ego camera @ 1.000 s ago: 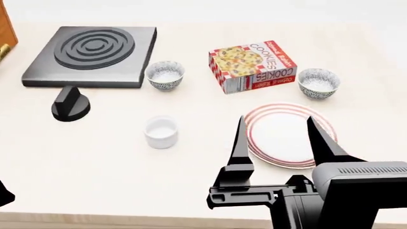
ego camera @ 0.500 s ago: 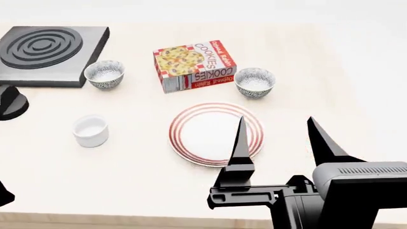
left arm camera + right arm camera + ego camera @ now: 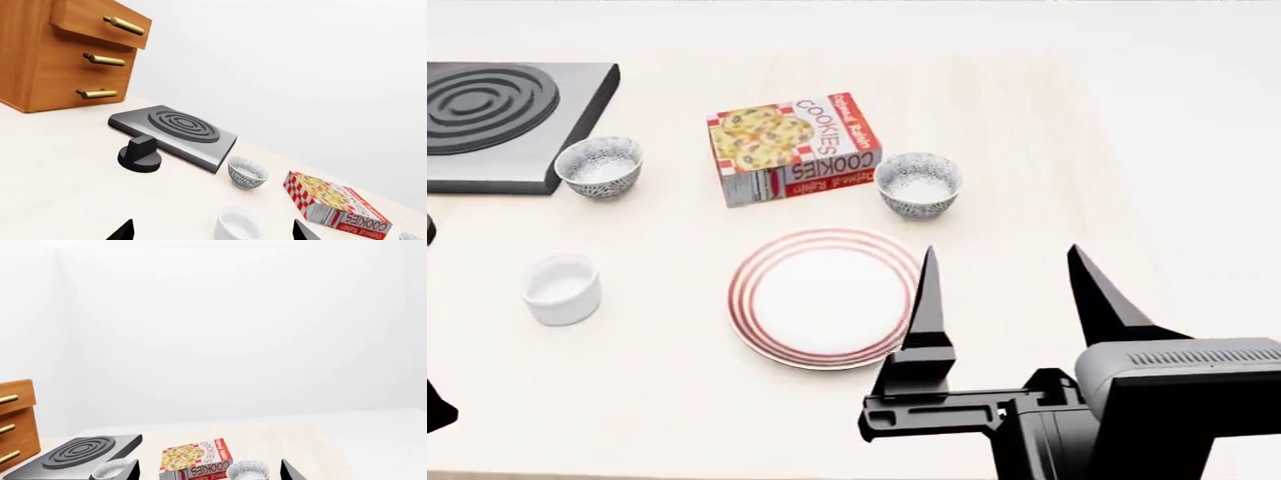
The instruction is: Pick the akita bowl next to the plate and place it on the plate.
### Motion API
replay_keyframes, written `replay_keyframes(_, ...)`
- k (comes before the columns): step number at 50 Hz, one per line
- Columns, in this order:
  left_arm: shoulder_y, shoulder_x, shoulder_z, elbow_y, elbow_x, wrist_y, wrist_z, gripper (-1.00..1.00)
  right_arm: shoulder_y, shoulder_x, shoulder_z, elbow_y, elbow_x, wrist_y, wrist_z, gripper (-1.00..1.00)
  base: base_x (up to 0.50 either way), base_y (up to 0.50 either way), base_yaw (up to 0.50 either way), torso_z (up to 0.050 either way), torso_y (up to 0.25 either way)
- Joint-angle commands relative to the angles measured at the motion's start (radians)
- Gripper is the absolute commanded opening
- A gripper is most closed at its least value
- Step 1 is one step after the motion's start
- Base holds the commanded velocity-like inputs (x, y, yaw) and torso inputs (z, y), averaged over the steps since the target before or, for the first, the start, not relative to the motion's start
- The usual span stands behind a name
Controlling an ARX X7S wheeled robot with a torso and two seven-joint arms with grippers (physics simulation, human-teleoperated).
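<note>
The akita bowl (image 3: 920,185), speckled grey and white, stands upright just beyond the right rim of the plate (image 3: 825,298), apart from it. The plate is white with red rings and holds nothing. My right gripper (image 3: 1004,268) hovers open near the plate's right edge, short of the bowl, with nothing between its fingers. In the right wrist view the akita bowl (image 3: 248,471) lies ahead of the right gripper (image 3: 210,469). My left gripper (image 3: 212,232) is open over the table's left part, with only its fingertips (image 3: 124,230) showing.
A twin speckled bowl (image 3: 599,166) sits by the black stove plate (image 3: 487,108). A cookie box (image 3: 794,148) lies between the two bowls. A plain white cup (image 3: 562,289) stands left of the plate. A black knob (image 3: 141,155) and a wooden drawer cabinet (image 3: 60,50) are further left.
The head view has shifted to the right, so everything on the table has slid left in it. The right gripper keeps its place in the view and stays open.
</note>
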State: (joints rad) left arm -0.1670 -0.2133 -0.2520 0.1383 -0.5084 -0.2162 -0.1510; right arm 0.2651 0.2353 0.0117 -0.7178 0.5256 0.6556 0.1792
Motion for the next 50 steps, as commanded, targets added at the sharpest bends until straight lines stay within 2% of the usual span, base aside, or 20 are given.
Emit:
replay_keyframes(1, 0.001, -0.004, 0.005, 0.001, -0.003, 0.002, -0.005, 1.00, 0.000, 0.008, -0.009, 0.007, 0.003, -0.005, 0.001, 1.00, 0.35, 0.00, 0.00, 0.000, 0.000)
replay_keyframes(50, 0.004, -0.019, 0.021, -0.006, -0.017, 0.017, -0.018, 1.00, 0.000, 0.027, -0.020, 0.018, 0.023, -0.023, 0.025, 1.00, 0.37, 0.00, 0.00, 0.000, 0.000)
